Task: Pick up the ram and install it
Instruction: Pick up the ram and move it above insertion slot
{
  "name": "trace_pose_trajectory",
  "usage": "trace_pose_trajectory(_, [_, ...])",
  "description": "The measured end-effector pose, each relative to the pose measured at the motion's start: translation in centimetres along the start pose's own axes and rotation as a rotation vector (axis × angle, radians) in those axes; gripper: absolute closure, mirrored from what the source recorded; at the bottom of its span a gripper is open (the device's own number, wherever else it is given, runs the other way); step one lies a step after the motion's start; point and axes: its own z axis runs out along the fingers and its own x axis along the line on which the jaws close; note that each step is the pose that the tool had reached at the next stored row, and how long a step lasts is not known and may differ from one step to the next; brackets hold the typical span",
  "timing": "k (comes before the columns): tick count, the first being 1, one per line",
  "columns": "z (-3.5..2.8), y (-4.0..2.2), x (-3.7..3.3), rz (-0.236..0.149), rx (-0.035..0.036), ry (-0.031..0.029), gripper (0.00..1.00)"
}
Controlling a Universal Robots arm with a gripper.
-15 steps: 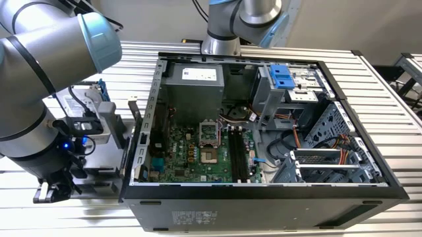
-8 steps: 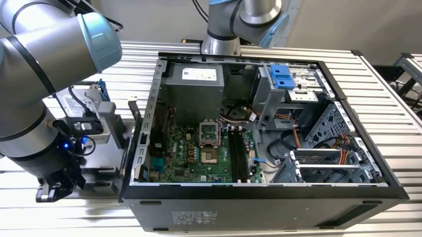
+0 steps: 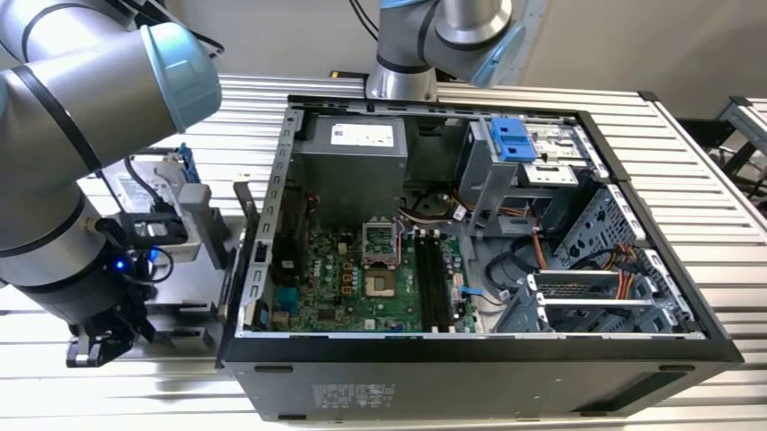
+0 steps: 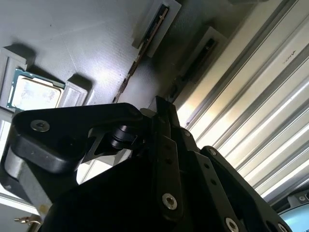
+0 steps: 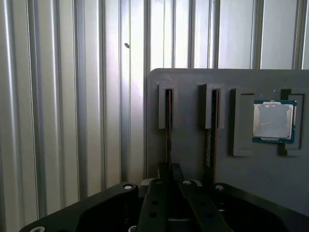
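gripper [image 5: 169, 170] sits low over the grey tray [image 5: 193, 84], lined up with the ram [image 5: 168, 123] in the first wrist view. you can see the ram standing edge-on in its slotted holder [image 5: 168, 104], the one nearest the tray's edge, just beside the ribbed metal table [image 5: 72, 121]. the stick runs in under the gripper's tip. neither wrist view lets me tell how far the tool is open or whether it has hold of anything. the other stick [image 5: 211, 128] stands in the neighbouring holder, between the ram and the square silver chip [image 5: 273, 121], which lies flat in its own pocket. in the exterior view you have the arm [image 3: 72, 180] and the gripper at the exterior view's left of the open pc case [image 3: 480, 382], outside it and well apart from the motherboard [image 3: 348, 278]. the long black slots [image 3: 434, 283] run side by side on that board, beside the cpu socket [image 3: 381, 260]. ram is in its tray holder, not yet on the board.
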Motion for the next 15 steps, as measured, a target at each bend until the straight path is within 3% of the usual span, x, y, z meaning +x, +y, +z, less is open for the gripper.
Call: trace_pose_trajectory(15, [0.01, 0.03, 0.0, 0.0, -0.0001, 0.0, 1.0])
